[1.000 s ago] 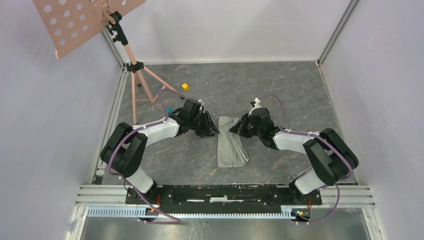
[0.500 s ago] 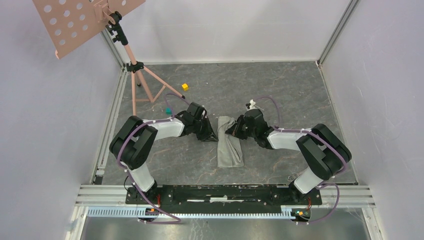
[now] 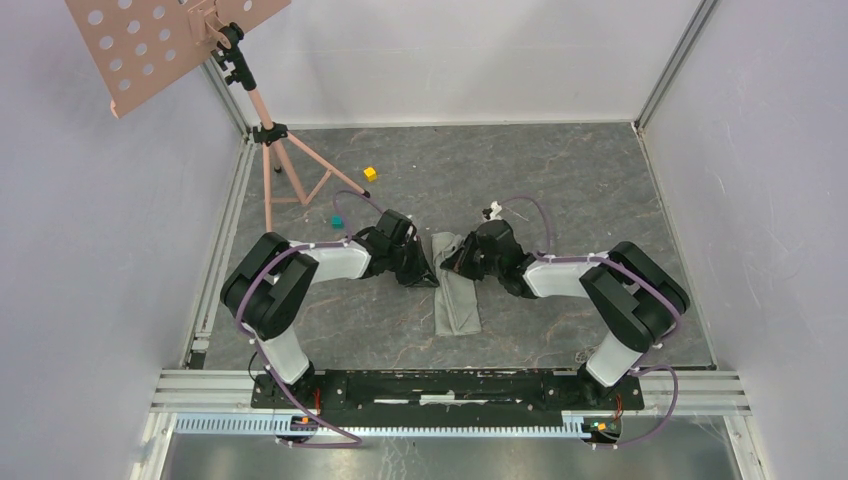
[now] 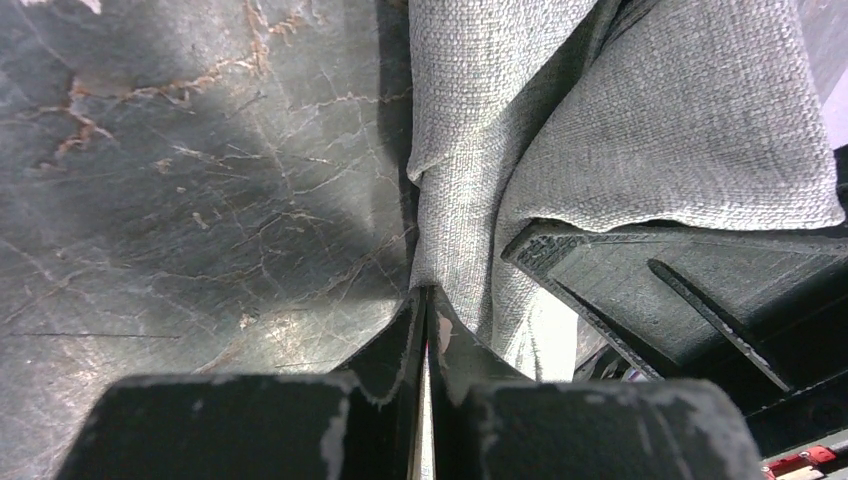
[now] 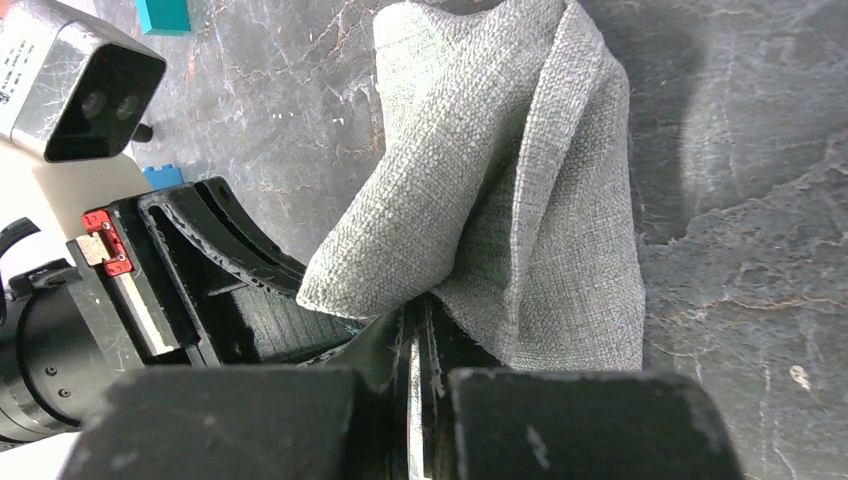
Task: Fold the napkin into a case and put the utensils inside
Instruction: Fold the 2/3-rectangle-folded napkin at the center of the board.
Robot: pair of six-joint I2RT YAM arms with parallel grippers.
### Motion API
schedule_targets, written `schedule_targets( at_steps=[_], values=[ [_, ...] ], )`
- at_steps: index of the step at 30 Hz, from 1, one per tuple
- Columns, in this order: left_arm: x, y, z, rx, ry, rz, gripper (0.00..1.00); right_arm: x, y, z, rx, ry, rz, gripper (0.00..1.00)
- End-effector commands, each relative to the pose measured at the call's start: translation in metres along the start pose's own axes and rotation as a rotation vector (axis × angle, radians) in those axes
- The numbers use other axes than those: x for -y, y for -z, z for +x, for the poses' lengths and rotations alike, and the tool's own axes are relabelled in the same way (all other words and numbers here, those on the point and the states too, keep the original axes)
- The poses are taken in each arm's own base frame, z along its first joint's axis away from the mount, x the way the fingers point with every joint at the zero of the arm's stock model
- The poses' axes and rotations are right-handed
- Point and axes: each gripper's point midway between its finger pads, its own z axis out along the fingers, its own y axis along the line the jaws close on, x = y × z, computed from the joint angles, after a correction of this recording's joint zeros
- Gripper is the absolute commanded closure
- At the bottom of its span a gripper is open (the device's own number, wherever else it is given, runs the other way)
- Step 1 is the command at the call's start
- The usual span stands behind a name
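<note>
The napkin (image 3: 457,298) lies mid-table as a narrow grey-green strip running near to far, its far end bunched and lifted. My left gripper (image 3: 430,273) is shut on the strip's left edge near the far end; in the left wrist view the jaws (image 4: 425,292) meet on the cloth (image 4: 620,130). My right gripper (image 3: 453,263) is shut on a fold of the napkin (image 5: 540,200) pulled over toward the left; its tips (image 5: 424,302) sit under the draped cloth. The two grippers are almost touching. A wire utensil is partly in view at the front right.
A pink music stand (image 3: 268,150) stands at the back left. A yellow cube (image 3: 369,173) and a teal cube (image 3: 337,219) lie on the dark stone table behind the left arm. Frame walls close in both sides and the back.
The right gripper has moved left, carrying the napkin's right side over, so the strip is narrower. The left gripper has shifted slightly nearer. The grippers have closed in on each other.
</note>
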Motion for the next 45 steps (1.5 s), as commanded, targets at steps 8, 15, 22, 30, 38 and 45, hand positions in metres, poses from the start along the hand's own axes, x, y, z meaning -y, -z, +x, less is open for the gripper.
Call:
schedule_targets(
  at_steps=[8,15,22,30,38,45],
  values=[
    [0.0,0.0,0.004,0.021,-0.01,0.036,0.94,-0.015,-0.014,-0.009,0.054,-0.077,-0.001,1.0],
    [-0.003,0.003,0.005,0.03,-0.015,0.032,0.95,-0.012,-0.019,-0.01,0.061,-0.096,0.03,1.0],
    [-0.01,0.003,0.01,0.031,-0.009,0.022,0.95,0.0,-0.026,-0.009,0.077,-0.115,0.06,1.0],
    [-0.016,0.022,0.013,0.066,-0.044,0.006,0.8,0.01,-0.027,-0.001,0.064,-0.112,0.065,1.0],
    [0.012,0.041,0.006,0.1,-0.113,0.083,0.36,0.009,-0.026,-0.002,0.063,-0.097,0.051,1.0],
    [-0.006,0.015,0.015,0.026,-0.11,-0.019,0.41,-0.001,-0.024,-0.004,0.052,-0.081,0.017,1.0]
  ],
)
